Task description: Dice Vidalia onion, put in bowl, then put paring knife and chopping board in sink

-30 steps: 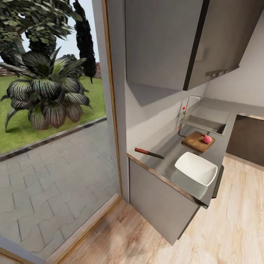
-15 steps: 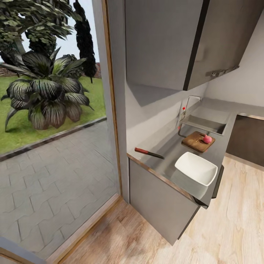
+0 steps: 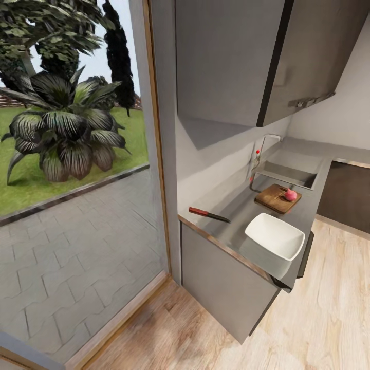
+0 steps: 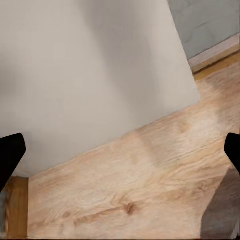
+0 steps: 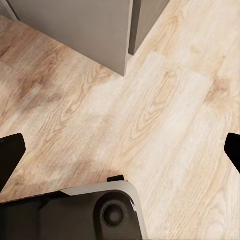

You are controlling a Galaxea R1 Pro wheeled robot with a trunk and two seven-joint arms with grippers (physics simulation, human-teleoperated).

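left end effector point(image 4: 120, 145): we see its two dark fingertips point(image 4: 10, 152) at opposite edges of the left wrist view, spread wide apart, nothing between them; beneath, a pale wood floor point(image 4: 130, 190) and a plain light panel point(image 4: 85, 70).
right end effector point(image 5: 120, 150): fingertips point(image 5: 9, 152) likewise wide apart and empty, above the wood floor point(image 5: 165, 110); a grey rounded part of the robot's base point(image 5: 100, 210) lies below, and a grey cabinet corner point(image 5: 85, 25) stands on the floor beyond.
worktop point(image 3: 234, 216): grey, running away from us along the wall, over grey cabinets point(image 3: 226, 288).
bowl point(image 3: 275, 236): white, squarish, empty, near the worktop's front edge at the near end.
knife point(image 3: 208, 214): reddish handle, dark blade, flat on the worktop, near the bowl on its wall side, apart from it.
board point(image 3: 277, 198): brown wood, beyond the bowl, just before the sink point(image 3: 288, 174).
onion point(image 3: 291, 195): small, pinkish-red, resting on the board.
tap point(image 3: 262, 146): chrome, at the wall beside the sink.
glass door point(image 3: 77, 154): on the left side, with paving and plants outside.
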